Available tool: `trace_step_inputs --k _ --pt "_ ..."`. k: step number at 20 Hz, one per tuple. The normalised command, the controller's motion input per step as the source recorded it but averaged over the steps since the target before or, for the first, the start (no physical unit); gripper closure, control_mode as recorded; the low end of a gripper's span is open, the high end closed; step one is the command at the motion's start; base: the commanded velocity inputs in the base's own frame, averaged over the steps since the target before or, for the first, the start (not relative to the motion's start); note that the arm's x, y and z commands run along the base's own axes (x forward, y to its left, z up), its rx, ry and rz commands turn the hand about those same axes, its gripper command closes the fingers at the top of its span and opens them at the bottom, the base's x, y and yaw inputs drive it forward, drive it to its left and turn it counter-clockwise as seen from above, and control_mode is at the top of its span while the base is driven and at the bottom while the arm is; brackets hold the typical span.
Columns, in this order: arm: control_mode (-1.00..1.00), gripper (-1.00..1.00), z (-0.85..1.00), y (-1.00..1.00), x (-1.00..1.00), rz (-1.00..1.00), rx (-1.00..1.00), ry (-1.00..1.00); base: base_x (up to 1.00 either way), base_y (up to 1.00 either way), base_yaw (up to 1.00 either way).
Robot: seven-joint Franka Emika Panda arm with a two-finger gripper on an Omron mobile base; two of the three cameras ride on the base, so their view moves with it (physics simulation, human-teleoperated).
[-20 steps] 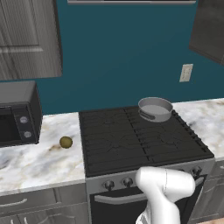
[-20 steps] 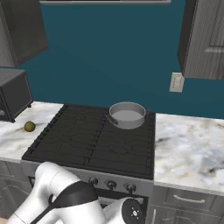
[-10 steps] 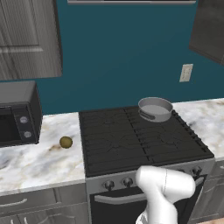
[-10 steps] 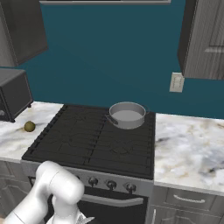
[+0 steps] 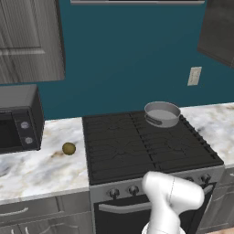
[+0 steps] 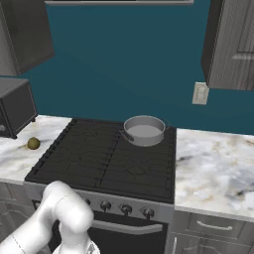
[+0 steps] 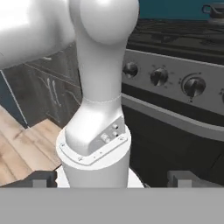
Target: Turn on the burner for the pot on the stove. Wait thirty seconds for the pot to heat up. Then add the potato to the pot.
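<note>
The grey pot [image 5: 162, 113] [image 6: 144, 130] stands on the back right burner of the black stove [image 5: 123, 146] [image 6: 94, 158]. The olive-brown potato [image 5: 69, 148] [image 6: 33, 143] lies on the marble counter left of the stove. My gripper [image 7: 113, 180] hangs low in front of the range, open, its fingertips [image 7: 41, 179] wide apart with nothing between them. The hand view looks at the stove's grey front panel, where three round knobs [image 7: 159, 77] sit in a row, and the pot [image 7: 214, 9] peeks in at the top right.
A dark microwave [image 5: 18, 119] stands on the counter at the far left. Knobs [image 6: 105, 205] line the range front above the oven-door handle [image 7: 175, 120]. Marble counter [image 6: 213, 168] stretches right of the stove. Wooden floor [image 7: 22, 144] lies below.
The forearm and hand, low before the oven in the right base view a second ago, have swung down past its bottom edge. Pot and potato have not moved.
</note>
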Motion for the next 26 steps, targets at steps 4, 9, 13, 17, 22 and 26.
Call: trace_step_inputs --k 4,9,13,17,22,26 --pt "-1.0 -1.0 -0.25 0.12 0.08 -0.24 0.0 -0.2 0.0 0.0 0.0" --pt "-1.0 -1.0 -0.11 0.09 0.29 -0.27 0.02 -0.1 0.0 0.0 0.0" --pt "-1.0 -1.0 -0.02 0.1 0.14 -0.26 0.1 -0.09 0.0 0.0 0.0" --pt "-1.0 -1.0 0.0 0.02 0.01 -0.17 0.03 -0.16 0.0 0.0 0.0" --pt "-1.0 -1.0 -0.04 0.0 0.01 -0.16 0.0 -0.14 0.0 0.0 0.0" --pt "-1.0 -1.0 -0.02 0.0 0.07 -0.05 0.0 -0.04 0.0 0.0 0.0"
